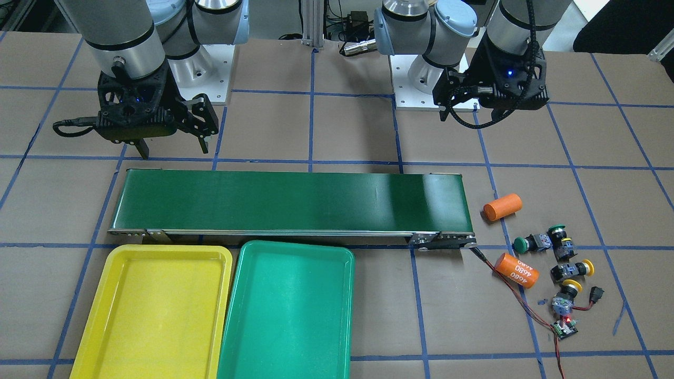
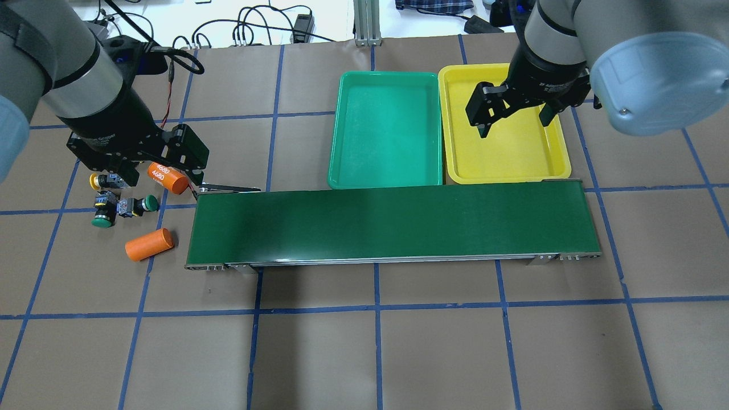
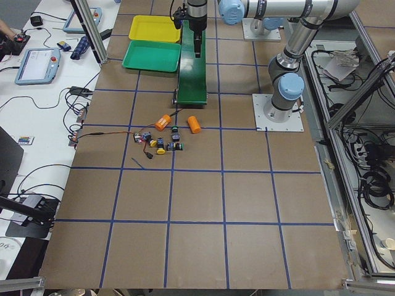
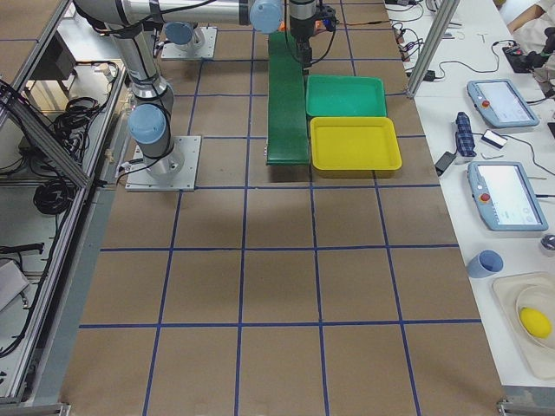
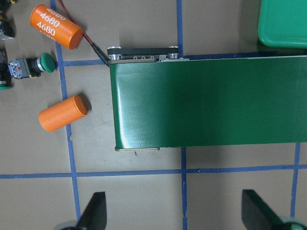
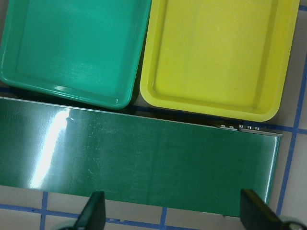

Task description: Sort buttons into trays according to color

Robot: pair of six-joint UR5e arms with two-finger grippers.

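The left arm [image 1: 518, 21] and the right arm [image 1: 118, 31] are thick silver-grey tubes with pale blue caps [image 1: 457, 23] on the joints and thin black bands. Just above each pincer sits a black ring [image 2: 555, 85] with small white lettering. The right pincer [image 1: 172, 149] is matt black, its housing pierced with holes, with two narrow fingers [image 1: 141, 149]. A black cable [image 1: 71, 125] loops out beside it. The left pincer [image 5: 175, 213] is the same black make. A small blue light [image 1: 508, 72] glows above it, and a ribbed black hose [image 1: 532, 37] runs up from it. Behind the pincers, each arm stands on a pale plate [image 1: 218, 68] dotted with screw holes.
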